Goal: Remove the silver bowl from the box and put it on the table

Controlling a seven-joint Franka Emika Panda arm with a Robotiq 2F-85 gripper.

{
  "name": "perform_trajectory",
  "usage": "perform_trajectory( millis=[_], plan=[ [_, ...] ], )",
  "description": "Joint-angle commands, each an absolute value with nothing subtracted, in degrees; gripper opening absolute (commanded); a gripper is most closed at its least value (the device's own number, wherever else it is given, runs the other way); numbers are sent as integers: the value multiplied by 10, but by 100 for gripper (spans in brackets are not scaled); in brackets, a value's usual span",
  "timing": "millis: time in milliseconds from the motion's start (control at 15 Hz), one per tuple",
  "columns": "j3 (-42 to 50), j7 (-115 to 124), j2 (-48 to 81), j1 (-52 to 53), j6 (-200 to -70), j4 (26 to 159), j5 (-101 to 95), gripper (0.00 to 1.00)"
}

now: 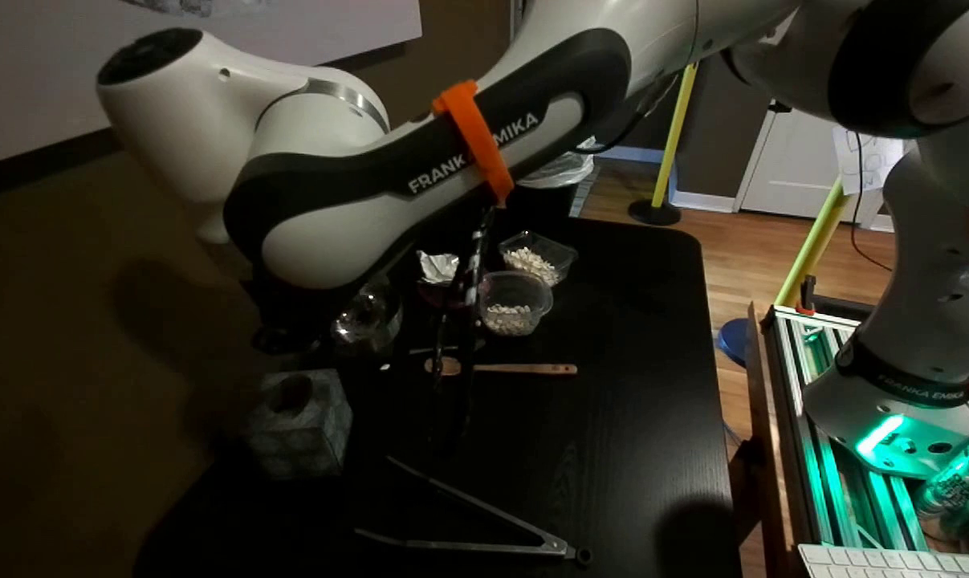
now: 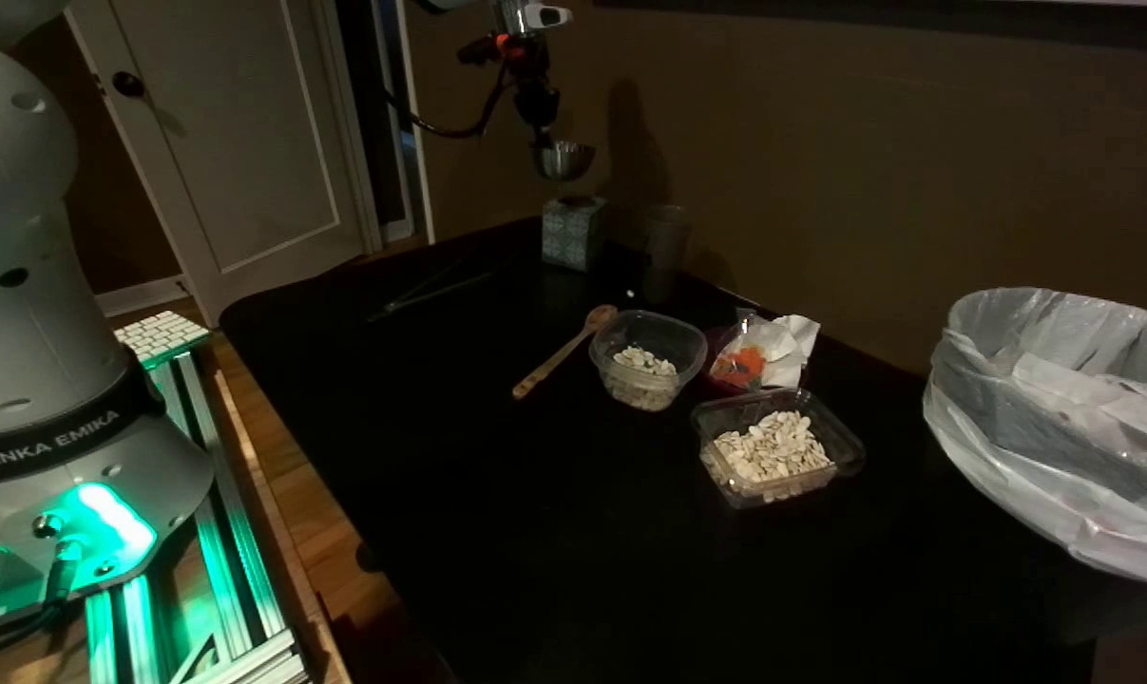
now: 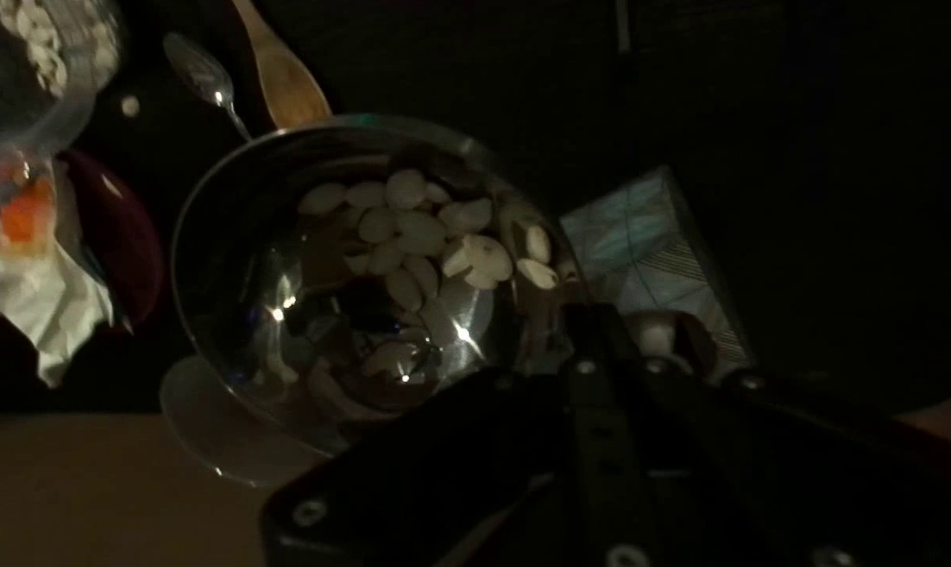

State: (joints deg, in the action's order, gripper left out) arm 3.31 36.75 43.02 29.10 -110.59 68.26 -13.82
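Note:
The silver bowl point(image 3: 286, 260) hangs in the air, held by its rim, with several pale seeds inside. In an exterior view the bowl point(image 2: 565, 161) is above the grey patterned box point(image 2: 573, 235), apart from it. It also glints beside the dark wrist in an exterior view point(image 1: 365, 319). My gripper point(image 3: 593, 315) is shut on the bowl's rim; it also shows in an exterior view point(image 2: 541, 141). The box point(image 1: 303, 433) has a dark opening on top and shows below the fingers in the wrist view point(image 3: 640, 236). The black table point(image 1: 612, 425) lies below.
Clear containers of seeds point(image 2: 647, 366) point(image 2: 773, 456), a dark red bowl with wrappers point(image 3: 124, 236), a wooden spoon point(image 2: 563, 356), a metal spoon point(image 3: 199, 71) and tongs point(image 1: 484, 514) lie on the table. A clear cup point(image 2: 666, 242) stands near the wall. A lined bin point(image 2: 1039, 427) stands at the table's end.

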Motion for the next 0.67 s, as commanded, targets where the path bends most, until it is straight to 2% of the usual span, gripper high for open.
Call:
perform_trajectory(
  millis=[0,467,533,600],
  plan=[
    [39,445,370,264,-1172,823,-103,1],
    [65,671,340,249,-1384,1031,-129,1],
    [48,610,378,232,-1338,949,-129,2],
    [50,634,375,233,-1361,975,-129,2]
  ],
)
